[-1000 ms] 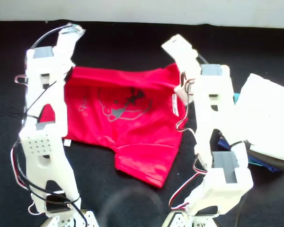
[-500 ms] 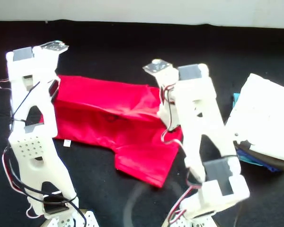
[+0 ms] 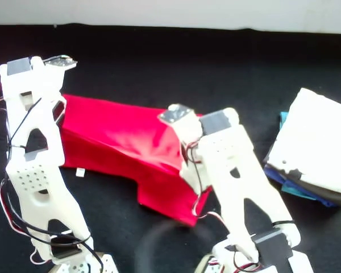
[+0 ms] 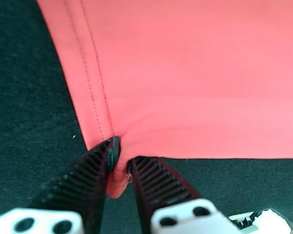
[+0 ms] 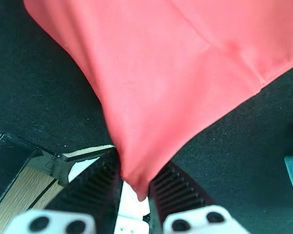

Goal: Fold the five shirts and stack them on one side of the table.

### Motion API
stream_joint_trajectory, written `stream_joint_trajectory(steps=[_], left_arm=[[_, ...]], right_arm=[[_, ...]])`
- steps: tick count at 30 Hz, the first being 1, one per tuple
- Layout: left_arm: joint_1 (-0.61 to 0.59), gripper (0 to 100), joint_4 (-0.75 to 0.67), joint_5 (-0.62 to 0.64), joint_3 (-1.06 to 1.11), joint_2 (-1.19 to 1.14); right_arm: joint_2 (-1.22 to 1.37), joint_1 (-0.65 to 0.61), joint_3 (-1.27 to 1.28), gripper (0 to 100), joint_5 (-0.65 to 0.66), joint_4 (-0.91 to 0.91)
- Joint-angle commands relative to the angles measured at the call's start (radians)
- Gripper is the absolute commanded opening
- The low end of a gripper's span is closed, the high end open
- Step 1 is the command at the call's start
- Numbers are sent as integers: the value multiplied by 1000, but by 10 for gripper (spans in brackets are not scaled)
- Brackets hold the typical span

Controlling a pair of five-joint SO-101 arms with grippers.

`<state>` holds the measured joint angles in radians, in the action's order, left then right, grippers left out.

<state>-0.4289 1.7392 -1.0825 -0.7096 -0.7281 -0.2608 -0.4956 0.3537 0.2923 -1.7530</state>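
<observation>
Across the dark table [image 3: 176, 51], the left gripper [image 4: 121, 152] and right gripper [image 5: 136, 171] each pinched the half-folded red shirt [image 3: 116, 139]; a folded stack [image 3: 318, 142] waited aside; stacking was not yet done.

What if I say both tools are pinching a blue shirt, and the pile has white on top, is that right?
No. The shirt the left tool and right tool pinch is red, not blue, as both wrist views show. White does top the pile.

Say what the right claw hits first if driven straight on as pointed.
The red shirt the right claw grips: its cloth lies straight ahead, the black table probably beyond; depth unclear.
</observation>
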Motion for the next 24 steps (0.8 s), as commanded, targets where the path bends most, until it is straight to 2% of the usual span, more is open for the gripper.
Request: stream_joint_trajectory(steps=[1,4,9,14,16,20,24], left_arm=[[-35,7,12,-14,-41,77],[-45,7,14,-28,-41,73],[-58,8,15,-78,10,82],[-87,86,14,-75,13,85],[-102,91,14,-57,18,111],[-108,120,14,-41,19,173],[-116,129,14,-40,19,243]], right_arm=[[-33,-41,65,8,-2,-12],[-33,-90,130,8,-2,-7],[-30,-76,137,8,-2,8],[-30,-73,137,15,-3,7],[-28,-73,137,57,-8,-1],[-33,-62,137,208,-55,-8],[-33,-56,88,237,-60,-12]])
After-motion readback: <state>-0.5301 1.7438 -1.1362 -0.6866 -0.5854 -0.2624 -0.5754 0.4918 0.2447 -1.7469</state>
